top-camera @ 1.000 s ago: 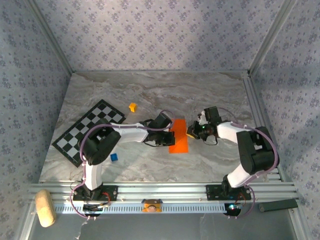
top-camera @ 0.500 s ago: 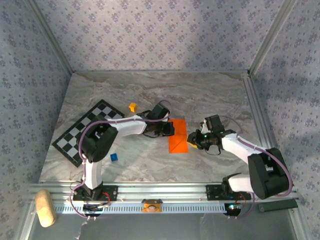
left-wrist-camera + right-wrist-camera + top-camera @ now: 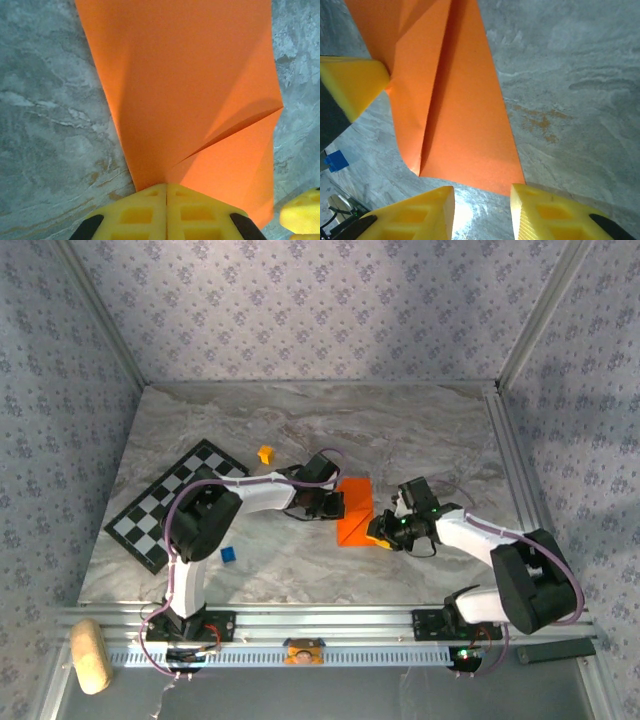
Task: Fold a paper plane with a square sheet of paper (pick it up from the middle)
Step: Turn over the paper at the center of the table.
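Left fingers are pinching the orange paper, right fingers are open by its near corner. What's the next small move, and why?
Probably nudge the right fingers forward so the orange paper slides between them, then close. The left fingers are shut on one edge, while the right fingers stand open with the paper's edge just at their gap, not yet gripped.

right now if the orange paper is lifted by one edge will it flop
Probably floppy: the orange paper bows up where the left gripper pinches it. Thin, sharply creased, so likely light; a push may slide or buckle it.
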Tool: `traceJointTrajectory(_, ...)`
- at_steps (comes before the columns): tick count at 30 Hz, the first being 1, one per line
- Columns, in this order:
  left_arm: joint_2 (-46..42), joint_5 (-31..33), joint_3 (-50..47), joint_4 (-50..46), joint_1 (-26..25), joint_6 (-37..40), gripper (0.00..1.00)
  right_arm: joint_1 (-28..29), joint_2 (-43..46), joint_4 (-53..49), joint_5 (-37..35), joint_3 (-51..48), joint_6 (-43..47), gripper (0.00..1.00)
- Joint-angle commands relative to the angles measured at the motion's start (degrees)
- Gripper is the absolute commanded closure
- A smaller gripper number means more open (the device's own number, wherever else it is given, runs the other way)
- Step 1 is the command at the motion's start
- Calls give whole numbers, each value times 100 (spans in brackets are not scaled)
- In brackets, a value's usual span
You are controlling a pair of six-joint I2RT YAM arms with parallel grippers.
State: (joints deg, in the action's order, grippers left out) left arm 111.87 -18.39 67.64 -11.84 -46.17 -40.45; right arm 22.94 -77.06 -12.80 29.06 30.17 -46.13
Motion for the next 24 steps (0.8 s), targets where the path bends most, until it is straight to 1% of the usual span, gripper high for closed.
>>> traceJointTrajectory(1, 132, 90, -71, -203, -32, 142, 94, 53, -151, -328, -99, 154, 50, 64)
traceJointTrajectory(7, 137, 100, -49, -223, -56, 152, 94, 88, -343, -177, -61, 207, 40, 64)
traceJointTrajectory(11, 141, 107, -32, -231, -53, 143, 94, 118, -430, 192, 102, 247, -39, 59)
traceJointTrajectory(14, 158, 102, -18, -240, -61, 154, 94, 120, -487, 428, 171, 321, -79, 58)
traceJointTrajectory(18, 168, 91, 1, -248, -63, 146, 94, 112, -520, 478, 170, 483, -66, 58)
traceJointTrajectory(22, 167, 90, 4, -256, -59, 143, 94, 112, -544, 398, 136, 610, -71, 63)
traceJointTrajectory(24, 159, 91, -11, -241, -66, 136, 94, 97, -572, 431, 126, 615, -78, 63)
